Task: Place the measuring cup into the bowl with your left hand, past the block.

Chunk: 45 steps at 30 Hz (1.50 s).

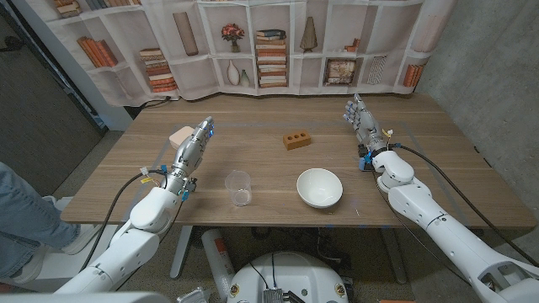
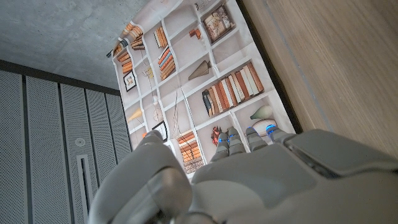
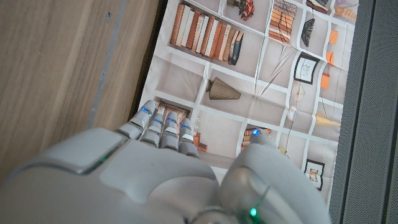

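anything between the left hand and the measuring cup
Nothing: in the head view only bare table separates the left hand from the clear measuring cup. The pink sponge sits on the hand's other side.

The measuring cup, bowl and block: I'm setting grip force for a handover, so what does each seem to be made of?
The measuring cup looks like clear plastic or glass: the table's wood grain shows through its wall.
The bowl appears to be glossy white ceramic, possibly melamine; its surface is smooth and even.
The block looks like matte brown wood or foam, with dark round holes on top.
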### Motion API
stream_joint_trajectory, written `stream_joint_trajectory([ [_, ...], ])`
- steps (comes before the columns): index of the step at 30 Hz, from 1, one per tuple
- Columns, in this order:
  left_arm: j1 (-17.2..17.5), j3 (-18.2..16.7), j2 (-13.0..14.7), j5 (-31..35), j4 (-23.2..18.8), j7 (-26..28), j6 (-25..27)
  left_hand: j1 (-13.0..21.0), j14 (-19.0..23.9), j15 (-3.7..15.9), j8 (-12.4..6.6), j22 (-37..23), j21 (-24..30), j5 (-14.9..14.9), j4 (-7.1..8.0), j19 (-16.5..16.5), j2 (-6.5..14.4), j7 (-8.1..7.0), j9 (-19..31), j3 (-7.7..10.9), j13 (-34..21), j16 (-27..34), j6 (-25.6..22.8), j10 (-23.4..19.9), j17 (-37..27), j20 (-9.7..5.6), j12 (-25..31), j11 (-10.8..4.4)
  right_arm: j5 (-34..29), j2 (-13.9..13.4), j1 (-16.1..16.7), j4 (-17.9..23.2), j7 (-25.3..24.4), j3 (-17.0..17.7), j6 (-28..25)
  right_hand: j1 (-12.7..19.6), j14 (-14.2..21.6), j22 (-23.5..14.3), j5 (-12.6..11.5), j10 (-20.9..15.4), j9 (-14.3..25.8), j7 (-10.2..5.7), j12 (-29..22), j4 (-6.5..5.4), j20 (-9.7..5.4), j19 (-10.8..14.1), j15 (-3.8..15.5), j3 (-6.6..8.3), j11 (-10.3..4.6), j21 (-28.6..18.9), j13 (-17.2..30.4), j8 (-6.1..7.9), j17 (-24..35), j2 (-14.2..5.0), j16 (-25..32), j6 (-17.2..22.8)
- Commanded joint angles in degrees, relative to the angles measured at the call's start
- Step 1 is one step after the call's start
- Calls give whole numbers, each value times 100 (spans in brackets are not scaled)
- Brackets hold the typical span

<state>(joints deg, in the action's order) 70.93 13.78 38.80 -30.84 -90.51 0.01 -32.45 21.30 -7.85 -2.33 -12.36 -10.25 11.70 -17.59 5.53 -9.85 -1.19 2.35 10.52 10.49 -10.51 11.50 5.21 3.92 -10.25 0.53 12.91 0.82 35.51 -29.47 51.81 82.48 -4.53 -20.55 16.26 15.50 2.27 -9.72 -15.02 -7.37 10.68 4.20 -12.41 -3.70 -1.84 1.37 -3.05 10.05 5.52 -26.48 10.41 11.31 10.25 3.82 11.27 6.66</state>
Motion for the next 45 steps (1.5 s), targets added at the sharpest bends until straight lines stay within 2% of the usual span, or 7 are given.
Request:
stream_joint_trajectory([
  [1,186,-79,62,56,-93,31,-81,81,22,22,15,-33,35,9,-19,-173,-2,23,21,6,-27,-29,-24,-18,-22,36,-5,-10,-40,12,-14,57,-56,-16,-36,-1,20,-18,20,-51,10,10,17,2,-11,75,-23,-36,-16,15,11,-11,25,-21,-23,38],
  [10,315,-95,82,-95,-131,-161,-222,92,26,15,21,-33,33,14,-25,-174,2,24,22,0,-27,-35,-31,-28,-22,42,-10,-16,-43,23,-5,63,-86,-6,-23,-2,22,-18,22,-52,10,20,19,6,-9,82,-18,-42,-5,37,11,-12,25,-24,-24,38],
  [25,602,-210,90,274,-332,129,-331,108,46,13,24,-34,34,21,-33,-167,9,23,23,-11,-28,-36,-60,-40,-23,57,-19,-13,-31,0,16,82,-90,21,-20,-4,27,-19,25,-55,10,16,21,11,-5,87,-20,-52,-7,73,11,-10,26,-29,-25,47],
  [36,620,-152,50,259,-258,40,-385,117,45,13,28,-34,32,26,-38,-166,12,17,23,-18,-28,-42,-70,-44,-24,71,-26,-12,-46,12,5,73,-137,30,-22,-9,25,-20,29,-52,10,11,24,12,0,94,-17,-59,-2,100,11,-10,27,-35,-27,48],
  [45,710,-178,94,331,-387,100,-351,126,43,17,30,-34,31,30,-43,-167,15,20,24,-24,-29,-47,-82,-52,-24,74,-31,-13,-82,-31,35,149,-191,76,13,-12,29,-21,32,-52,10,21,26,15,1,101,-16,-67,-6,121,12,-13,27,-35,-27,43],
])
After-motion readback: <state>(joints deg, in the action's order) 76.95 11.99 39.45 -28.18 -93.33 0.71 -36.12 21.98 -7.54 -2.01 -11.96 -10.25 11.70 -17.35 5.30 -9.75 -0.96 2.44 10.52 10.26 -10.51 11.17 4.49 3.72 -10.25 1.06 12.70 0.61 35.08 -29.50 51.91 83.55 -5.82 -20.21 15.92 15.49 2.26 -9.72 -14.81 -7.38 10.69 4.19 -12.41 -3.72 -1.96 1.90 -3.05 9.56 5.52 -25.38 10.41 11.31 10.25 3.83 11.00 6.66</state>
